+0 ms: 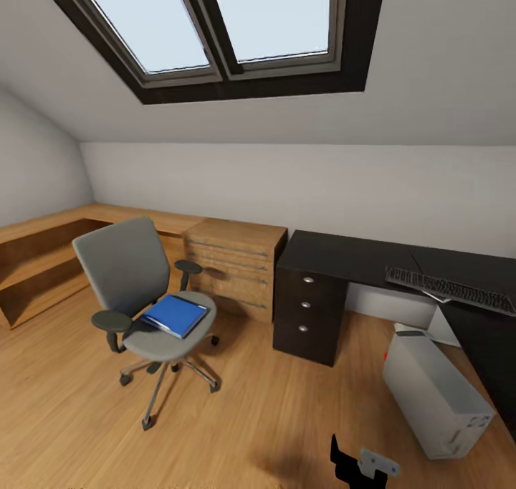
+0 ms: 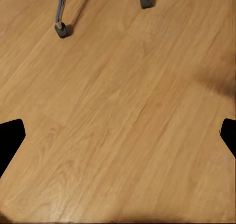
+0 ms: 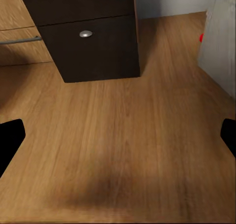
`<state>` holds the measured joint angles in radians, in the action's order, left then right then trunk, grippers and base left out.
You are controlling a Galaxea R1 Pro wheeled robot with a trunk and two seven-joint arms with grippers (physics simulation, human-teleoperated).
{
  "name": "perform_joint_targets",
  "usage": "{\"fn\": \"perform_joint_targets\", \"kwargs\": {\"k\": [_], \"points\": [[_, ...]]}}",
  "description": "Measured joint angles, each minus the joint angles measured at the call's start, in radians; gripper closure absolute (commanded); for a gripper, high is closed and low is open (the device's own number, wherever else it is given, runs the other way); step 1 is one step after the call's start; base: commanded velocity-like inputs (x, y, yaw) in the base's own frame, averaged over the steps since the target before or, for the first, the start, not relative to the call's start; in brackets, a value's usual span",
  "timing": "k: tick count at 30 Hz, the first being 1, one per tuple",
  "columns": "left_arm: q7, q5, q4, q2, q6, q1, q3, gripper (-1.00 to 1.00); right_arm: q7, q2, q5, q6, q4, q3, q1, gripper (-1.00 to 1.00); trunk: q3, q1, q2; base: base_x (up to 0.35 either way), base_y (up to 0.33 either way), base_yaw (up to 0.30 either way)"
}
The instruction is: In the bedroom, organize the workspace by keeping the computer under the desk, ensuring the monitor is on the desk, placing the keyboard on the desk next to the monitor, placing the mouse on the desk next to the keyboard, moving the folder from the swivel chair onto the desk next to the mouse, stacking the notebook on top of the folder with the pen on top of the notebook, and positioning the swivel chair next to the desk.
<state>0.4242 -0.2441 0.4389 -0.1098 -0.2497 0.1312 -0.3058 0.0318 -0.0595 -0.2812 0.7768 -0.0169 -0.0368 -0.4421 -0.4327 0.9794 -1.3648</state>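
The grey swivel chair (image 1: 136,288) stands on the wood floor left of centre, with the blue folder (image 1: 174,315) lying on its seat. At the right is the dark desk (image 1: 337,256), and the black keyboard (image 1: 451,289) rests on its top near the corner. The grey computer tower (image 1: 433,392) sits on the floor beside the desk's drawer unit (image 1: 308,310). My left gripper (image 2: 118,140) hangs open over bare floor near the chair's casters (image 2: 61,30). My right gripper (image 3: 118,140) is open above the floor, facing the drawer unit (image 3: 88,34) and the tower (image 3: 223,42).
A light wooden drawer chest (image 1: 233,267) and low wooden shelving (image 1: 43,259) line the wall behind the chair. A small red object (image 1: 393,329) lies on the floor behind the tower. Skylights sit in the sloped ceiling. Open floor lies between chair and desk.
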Motion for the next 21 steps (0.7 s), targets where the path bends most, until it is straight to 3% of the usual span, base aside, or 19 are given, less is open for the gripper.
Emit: {"fn": "perform_joint_targets", "kwargs": {"k": [21], "points": [[0.000,0.001,0.000,-0.001,-0.001,0.000,0.000,-1.00,-0.001,0.000,0.005,0.002,0.000,0.002,0.000,-1.00,0.003,0.000,0.000,-0.335,0.050,-0.289]]}}
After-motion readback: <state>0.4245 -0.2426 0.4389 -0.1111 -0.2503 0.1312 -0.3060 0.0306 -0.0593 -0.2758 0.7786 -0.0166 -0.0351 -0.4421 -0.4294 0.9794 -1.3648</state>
